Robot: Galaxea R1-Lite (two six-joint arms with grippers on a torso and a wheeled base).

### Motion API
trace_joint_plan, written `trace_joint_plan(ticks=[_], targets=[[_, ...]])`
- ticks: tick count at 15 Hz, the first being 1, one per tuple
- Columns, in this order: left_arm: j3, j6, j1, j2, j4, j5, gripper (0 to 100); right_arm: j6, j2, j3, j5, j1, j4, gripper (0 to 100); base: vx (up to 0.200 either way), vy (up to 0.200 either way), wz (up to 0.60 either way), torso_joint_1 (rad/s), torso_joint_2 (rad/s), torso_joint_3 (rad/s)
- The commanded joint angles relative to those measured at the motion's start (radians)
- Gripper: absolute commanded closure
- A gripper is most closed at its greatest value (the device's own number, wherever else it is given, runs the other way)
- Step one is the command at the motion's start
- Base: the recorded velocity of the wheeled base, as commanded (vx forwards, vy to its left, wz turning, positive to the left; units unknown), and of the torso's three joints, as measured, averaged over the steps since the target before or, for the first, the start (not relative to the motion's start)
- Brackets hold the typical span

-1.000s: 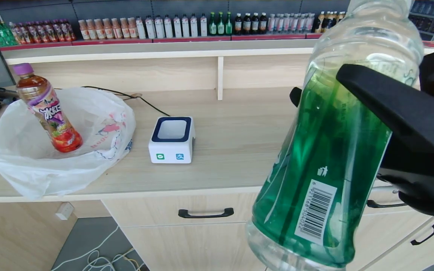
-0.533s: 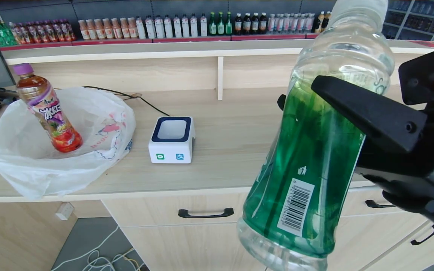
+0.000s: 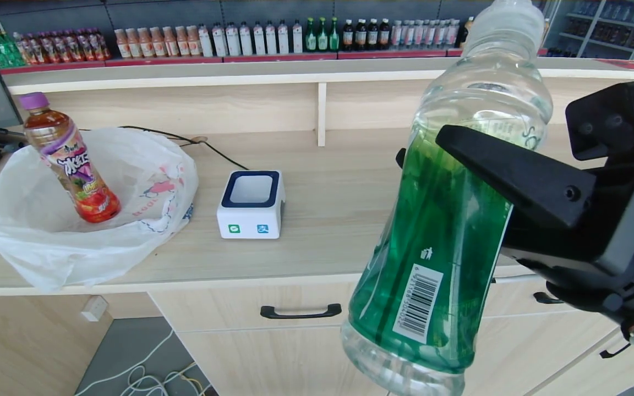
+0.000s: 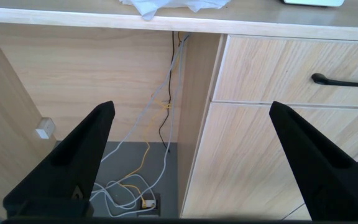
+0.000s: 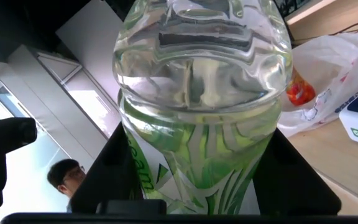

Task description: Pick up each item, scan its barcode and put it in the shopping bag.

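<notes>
The right gripper (image 3: pixel 424 147) is pinching the green bottle (image 3: pixel 432 231) around its middle, black fingers pressing on either side, and is holding it in the air off the counter (image 3: pixel 339 220). The bottle is tilting, its cap pointing to about 1 o'clock and its clear base to 7 o'clock, with the barcode (image 3: pixel 417 302) low on the label facing the robot's head (not the scanner). The white scanner (image 3: pixel 252 203) is sitting on the counter at roughly 10 o'clock from the bottle's base, well apart from it, its window facing up. At 9 o'clock from the scanner, just beside it, the shopping bag (image 3: pixel 146 181) is lying open, and a purple-capped tea bottle (image 3: pixel 69 159) is leaning inside it. The left gripper (image 4: pixel 191 106) is hanging low in front of the cabinet under the counter, its fingers spread wide with nothing between them, over loose cables (image 4: pixel 135 186) on the floor.
</notes>
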Motion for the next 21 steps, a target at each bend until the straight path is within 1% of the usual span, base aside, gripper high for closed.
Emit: trace_joint_plan(ticks=[1,4,7,8,9,10,11,12,13,15,17,18,19,21], targets=[[-0.001,0.0,0.0,0.0,0.0,0.0,0,0.0,0.008,-0.002,0.001,0.0,-0.001,100,0.0,0.0,0.0,0.0,0.0,0.0],[-0.001,0.0,0.0,0.0,0.0,0.0,0,0.0,0.008,0.003,0.002,-0.001,-0.001,100,0.0,0.0,0.0,0.0,0.0,0.0],[-0.001,0.0,0.0,0.0,0.0,0.0,0,-0.022,-0.001,-0.055,0.005,-0.001,-0.001,100,0.0,0.0,0.0,0.0,0.0,0.0],[0.0,0.0,0.0,0.0,0.0,0.0,0,-0.086,-0.003,-0.054,0.01,0.005,-0.001,100,0.0,0.0,0.0,0.0,0.0,0.0],[0.0,0.0,0.0,0.0,0.0,0.0,0,-0.212,-0.004,-0.052,0.065,0.013,-0.001,100,0.0,0.0,0.0,0.0,0.0,0.0],[-0.001,0.0,0.0,0.0,0.0,0.0,0,-0.288,-0.001,-0.057,0.119,-0.001,-0.001,100,0.0,0.0,0.0,0.0,0.0,0.0],[0.0,0.0,0.0,0.0,0.0,0.0,0,-0.327,-0.003,-0.057,0.136,-0.009,-0.001,100,0.0,0.0,0.0,0.0,0.0,0.0],[0.0,0.0,0.0,0.0,0.0,0.0,0,-0.377,-0.007,-0.051,0.137,-0.007,-0.001,100,0.0,0.0,0.0,0.0,0.0,0.0],[-0.001,0.0,0.0,0.0,0.0,0.0,0,-0.476,-0.007,-0.045,0.131,-0.018,-0.001,100,0.0,0.0,0.0,0.0,0.0,0.0],[0.0,0.0,0.0,0.0,0.0,0.0,0,-0.563,0.005,-0.046,0.129,-0.064,-0.001,100,0.0,0.0,0.0,0.0,0.0,0.0],[0.0,0.0,0.0,0.0,0.0,0.0,0,-0.637,0.02,-0.045,0.091,-0.115,0.037,100,0.0,0.0,0.0,0.0,0.0,0.0],[-0.001,0.0,0.0,0.0,0.0,0.0,0,-0.641,0.02,-0.036,0.057,-0.124,0.062,100,0.0,0.0,0.0,0.0,0.0,0.0],[-0.001,0.001,0.0,0.0,0.0,0.0,0,-0.646,0.025,-0.016,0.002,-0.129,0.074,100,0.0,0.0,0.0,0.0,0.0,0.0],[-0.001,0.0,0.0,0.0,0.0,0.0,0,-0.746,0.049,-0.009,-0.09,-0.129,0.105,100,0.0,0.0,0.0,0.0,0.0,0.0]])
